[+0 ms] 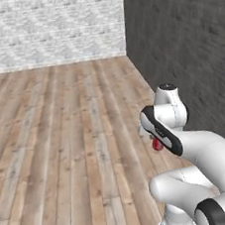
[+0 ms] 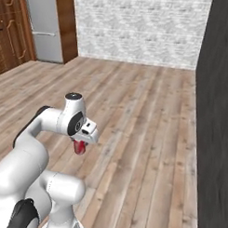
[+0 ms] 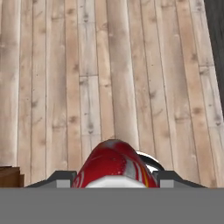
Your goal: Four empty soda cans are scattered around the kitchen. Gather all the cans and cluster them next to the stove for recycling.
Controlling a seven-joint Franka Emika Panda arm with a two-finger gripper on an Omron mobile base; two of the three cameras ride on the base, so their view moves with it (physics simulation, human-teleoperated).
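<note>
From the left base view I see a red can [image 1: 158,144] tucked under the folded arm, well above the plank floor [image 1: 64,150] and near the dark wall [image 1: 187,50]. I judge I'm carrying it in transit, arm drawn in so nothing swings while the base drives.

In the right base view the gripper [image 2: 80,143] hangs below the wrist with the can in its jaws. A grey fridge [image 2: 44,29] stands at the far left corner of the floor; I see no stove here.

In the hand view the can's red body sits between the fingertips [image 3: 61,178], clamped, held over bare planks.
</note>
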